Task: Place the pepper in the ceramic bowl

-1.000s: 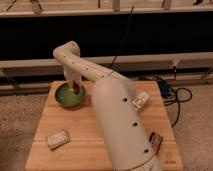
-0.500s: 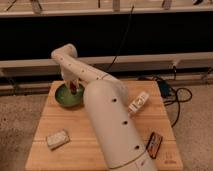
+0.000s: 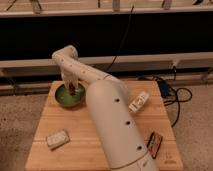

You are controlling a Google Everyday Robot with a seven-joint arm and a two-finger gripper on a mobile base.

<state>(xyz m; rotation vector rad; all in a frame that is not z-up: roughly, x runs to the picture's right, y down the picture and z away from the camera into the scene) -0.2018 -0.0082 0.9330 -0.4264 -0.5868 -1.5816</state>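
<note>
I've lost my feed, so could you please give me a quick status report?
Tool down over the ceramic bowl. Pepper dark red at the tool tip, inside the bowl. Nothing in the way.

Speckled floor (image 3: 195,135), dark window band (image 3: 150,35)

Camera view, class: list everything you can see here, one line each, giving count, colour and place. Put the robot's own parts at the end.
Ceramic bowl: one, green, far left part of the table.
Pepper: one, dark red, inside the bowl beneath the gripper; whether it is held or released cannot be told.
Sponge-like block: one, pale, near left of the table.
Dark packet: one, dark with orange edge, near right.
White packet: one, whitish, right side beside the arm.
Table: one, light wood.
Cables: dark, on the floor to the right.
Arm: one, cream, reaching across the table to the bowl.
Gripper: one, pointing down over the bowl.
</note>
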